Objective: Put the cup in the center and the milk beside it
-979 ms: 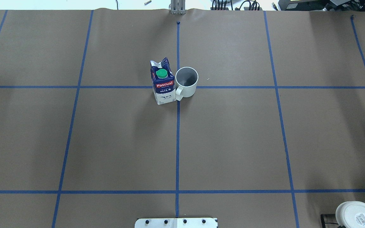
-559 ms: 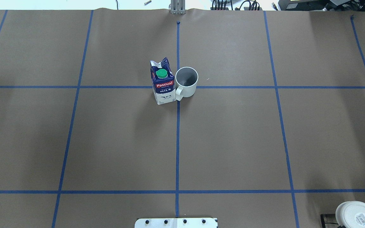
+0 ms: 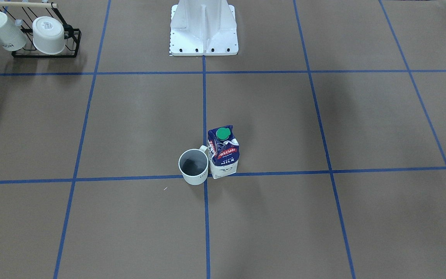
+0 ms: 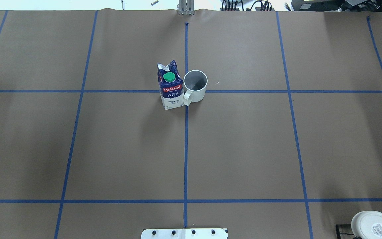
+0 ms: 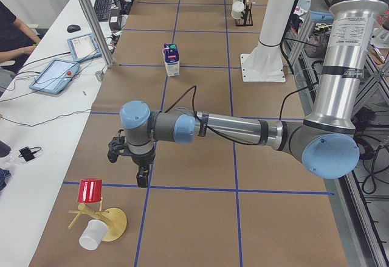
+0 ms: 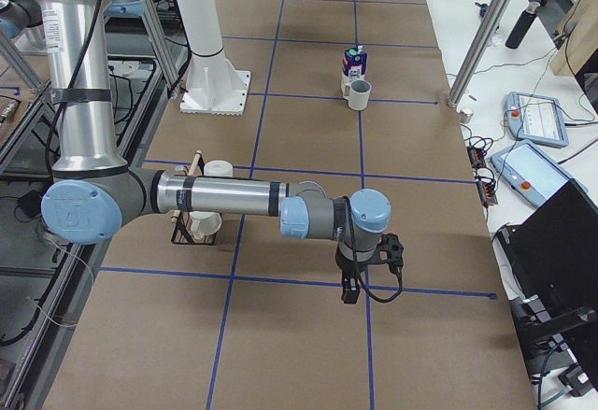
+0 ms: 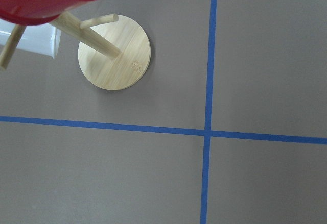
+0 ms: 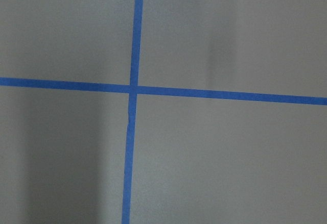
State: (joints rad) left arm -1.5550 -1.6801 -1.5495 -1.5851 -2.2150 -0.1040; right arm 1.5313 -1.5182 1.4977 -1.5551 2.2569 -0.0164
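The cup (image 4: 195, 85), a white mug with a dark grey inside, stands upright just right of the blue tape crossing in the overhead view, handle toward the robot. It also shows in the front view (image 3: 193, 167). The milk (image 4: 170, 87), a blue and white Pascual carton with a green cap, stands upright against the cup's handle, left of the crossing (image 3: 223, 152). The crossing itself is mostly hidden between them. My left gripper (image 5: 141, 179) and right gripper (image 6: 348, 290) hang over bare paper far from both. I cannot tell whether they are open or shut.
A wooden mug tree (image 5: 103, 221) with a red cup (image 5: 91, 191) stands close to the left gripper. A black rack (image 6: 201, 219) with white mugs stands near the right arm (image 3: 45, 35). The robot's white base (image 3: 203, 29) is behind. A white fleck (image 4: 217, 82) lies right of the cup.
A dark part of the left arm at the overhead view's left edge has gone out of that view. The cup and the milk have not moved.
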